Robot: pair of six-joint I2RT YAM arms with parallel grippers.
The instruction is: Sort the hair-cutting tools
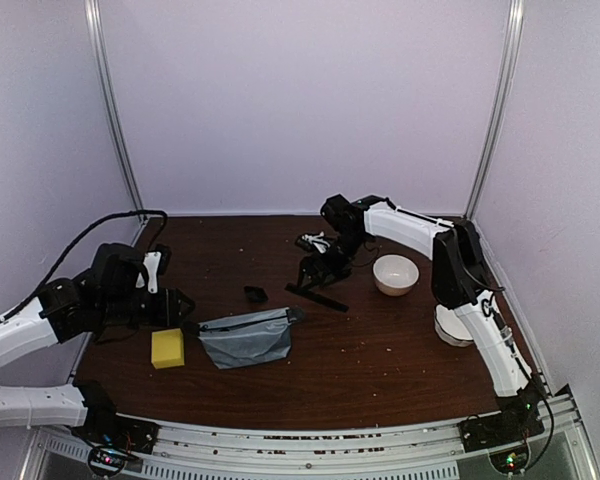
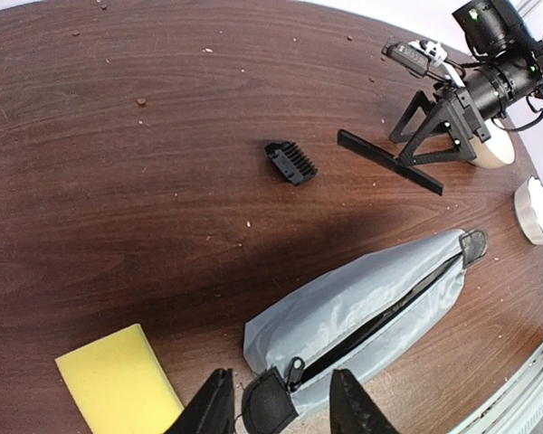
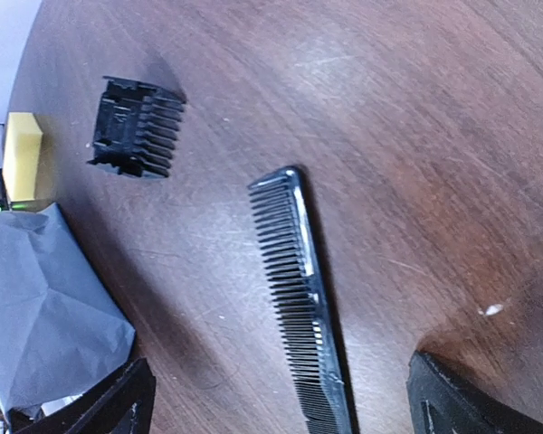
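R gripper jaws wide apart, astride slim black comb lying flat mid-table, tiny attachment just to its left. L gripper clamped on grey pouch near-left end, yellow sponge beside. Bare wood far-left; white bowl right of comb; table edges well off

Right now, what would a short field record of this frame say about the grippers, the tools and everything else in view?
left gripper: jaws either side of the grey pouch at its zip end; grip unclear
right gripper: open, above the comb
comb: flat on the table, not held
attachment: on the table near the comb, not touching it
clipper: not visible
scissors: not visible
other: yellow sponge, white bowl
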